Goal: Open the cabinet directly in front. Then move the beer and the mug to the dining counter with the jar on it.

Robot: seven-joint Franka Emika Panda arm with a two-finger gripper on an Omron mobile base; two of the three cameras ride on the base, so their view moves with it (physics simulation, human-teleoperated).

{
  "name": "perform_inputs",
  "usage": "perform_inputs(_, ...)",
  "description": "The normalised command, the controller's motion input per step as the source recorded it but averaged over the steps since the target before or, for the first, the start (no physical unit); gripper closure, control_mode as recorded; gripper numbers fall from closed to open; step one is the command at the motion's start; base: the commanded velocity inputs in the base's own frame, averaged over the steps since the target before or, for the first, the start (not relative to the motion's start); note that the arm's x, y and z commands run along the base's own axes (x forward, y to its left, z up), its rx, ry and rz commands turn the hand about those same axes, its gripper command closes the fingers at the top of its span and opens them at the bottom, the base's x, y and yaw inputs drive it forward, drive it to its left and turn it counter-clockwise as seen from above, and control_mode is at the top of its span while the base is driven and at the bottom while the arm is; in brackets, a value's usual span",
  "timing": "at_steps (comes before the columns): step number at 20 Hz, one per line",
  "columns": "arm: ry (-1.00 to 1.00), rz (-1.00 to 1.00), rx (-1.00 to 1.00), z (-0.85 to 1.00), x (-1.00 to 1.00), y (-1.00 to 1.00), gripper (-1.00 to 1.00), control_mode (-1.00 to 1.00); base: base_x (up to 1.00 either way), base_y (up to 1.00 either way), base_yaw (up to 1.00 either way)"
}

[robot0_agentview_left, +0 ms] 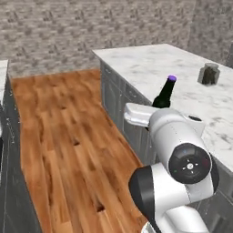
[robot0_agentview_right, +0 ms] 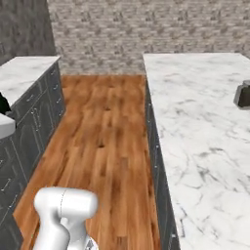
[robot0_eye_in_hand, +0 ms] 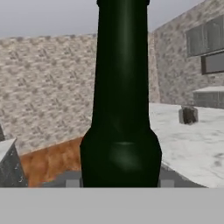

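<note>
Wooden floor fills the left of the scene, running back to a brick wall. To its right stands the dining counter, a long white marble slab over grey panelled cabinets. The bottle, dark with a purple cap, stands upright above the counter's near-left edge, just beyond the white arm. The hand view looks straight onto the bottle's dark glass body, which sits centred and very close. The fingertips themselves are hidden behind it, so the pictures do not show outright whether the gripper is pinching the bottle; its centred, upright position suggests that it is carried. Farther right and well apart from the bottle, near the counter's far edge, stands the jar, dark inside with a grey lid.

Step in hand, as judged: setting the bottle down on the counter. To do it well, keep the bottle vertical, bring it fully over the marble and away from the edge, lower until its base rests flat, and only then spread the fingers. Leave space beside the jar for the mug.
</note>
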Motion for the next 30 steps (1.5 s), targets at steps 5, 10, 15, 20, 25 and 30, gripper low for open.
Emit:
perform_inputs(5,0.0,0.0,0.0,0.0,0.0,0.0,1.0,1.0,1.0,0.22,-0.61)
perform_inputs(10,0.0,0.0,0.0,0.0,0.0,0.0,1.0,1.0,0.59,0.33,-0.77)
perform_inputs(15,0.0,0.0,0.0,0.0,0.0,0.0,1.0,1.0,0.46,0.89,-0.77)
perform_inputs(20,0.0,0.0,0.0,0.0,0.0,0.0,1.0,1.0,0.61,1.0,-0.61)
perform_inputs(25,0.0,0.0,0.0,0.0,0.0,0.0,1.0,1.0,0.59,1.0,-0.62)
perform_inputs(30,0.0,0.0,0.0,0.0,0.0,0.0,1.0,1.0,0.35,1.0,-0.63)
